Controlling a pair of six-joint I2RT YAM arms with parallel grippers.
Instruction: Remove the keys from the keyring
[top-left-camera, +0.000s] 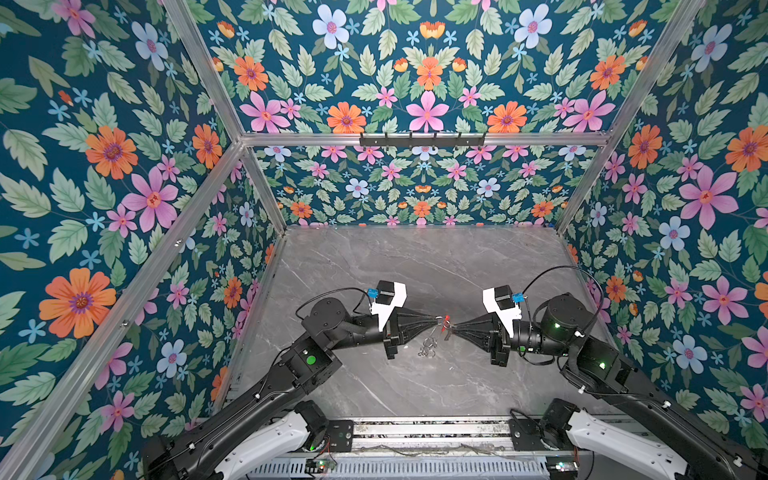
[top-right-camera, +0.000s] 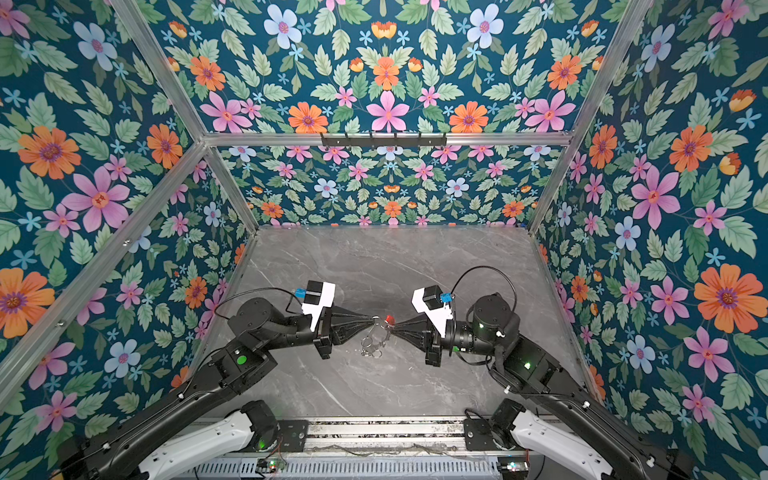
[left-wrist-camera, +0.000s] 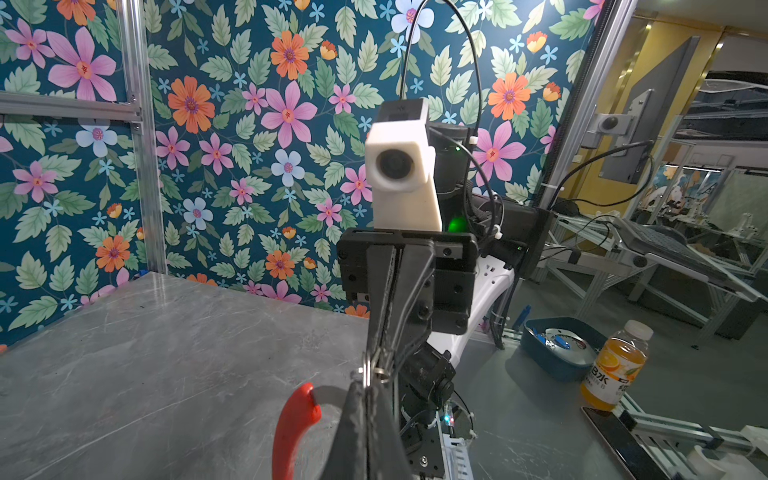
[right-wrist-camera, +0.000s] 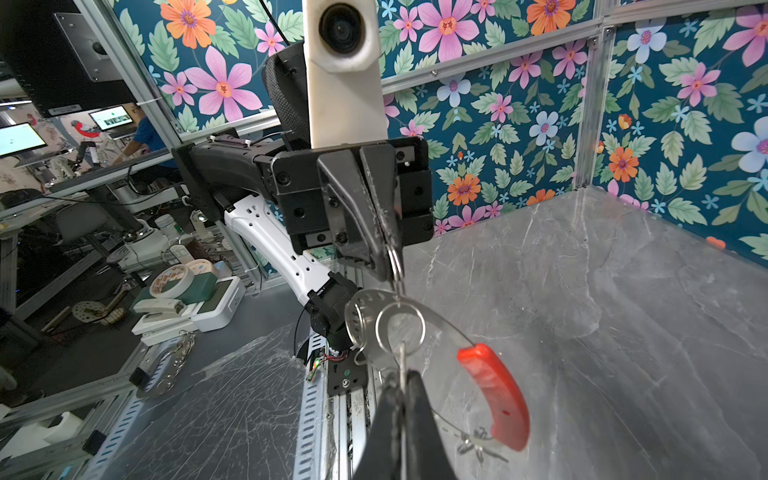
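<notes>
Where the two arms meet tip to tip above the grey marble table, the left gripper and right gripper both have their jaws pressed together. The left pinches a small split ring and the right pinches one of the keys. The keyring hangs in the air between them, its red sleeve just beside the tips. More silvery bits sit below, hanging or lying, I cannot tell.

The orange drink bottle has a label reading "B水".
</notes>
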